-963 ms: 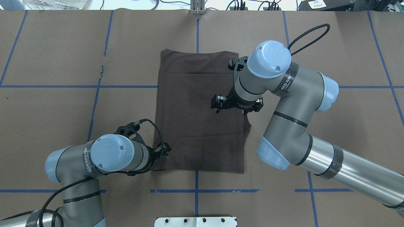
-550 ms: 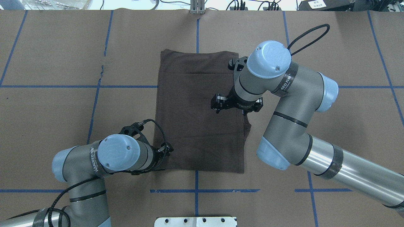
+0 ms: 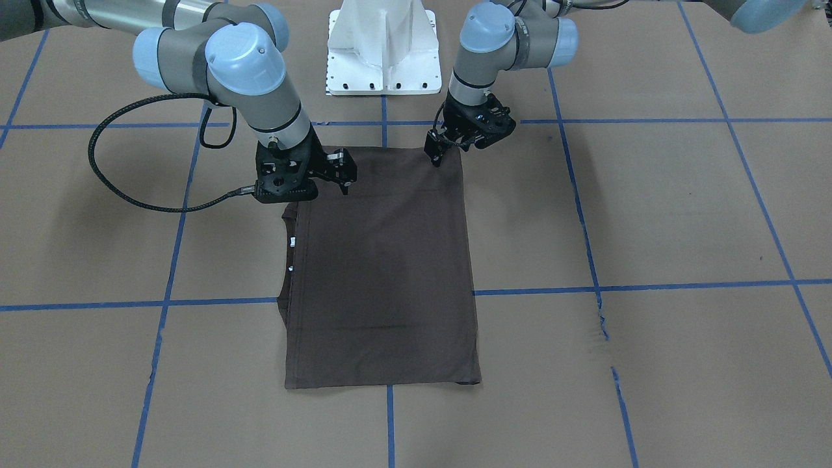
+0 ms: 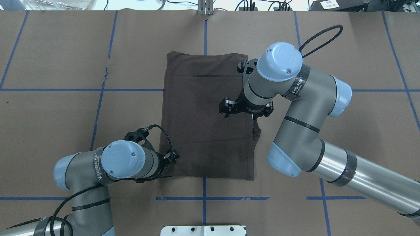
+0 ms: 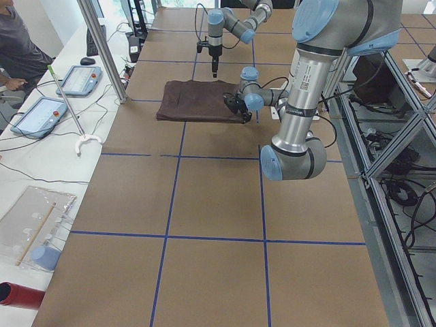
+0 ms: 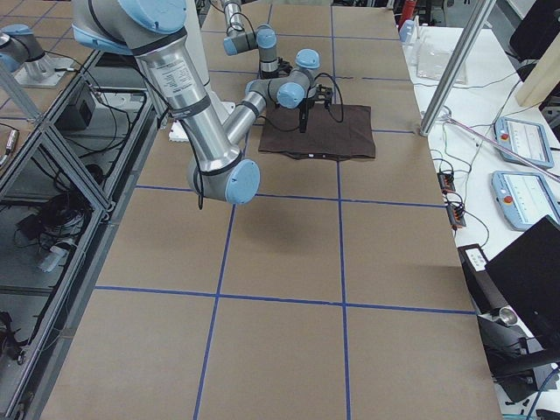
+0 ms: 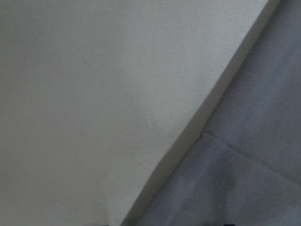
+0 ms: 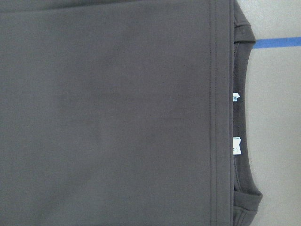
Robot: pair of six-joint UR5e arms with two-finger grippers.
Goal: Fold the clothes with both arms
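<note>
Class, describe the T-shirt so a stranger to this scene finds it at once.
Start at the brown table with blue tape lines. At its middle lies the T-shirt, folded into a rectangle. It alone is dark cloth, with tiny white tags.

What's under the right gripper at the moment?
Under the right gripper lies the folded T-shirt: a stitched top layer, with collar and two white tags peeking out beside it. Layers beneath are covered.

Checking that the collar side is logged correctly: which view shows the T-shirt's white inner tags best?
The right wrist-mounted view: both white tags sit large and sharp inside the collar of the T-shirt. The front-facing view shows them only as specks; in the other views they cannot be made out.
</note>
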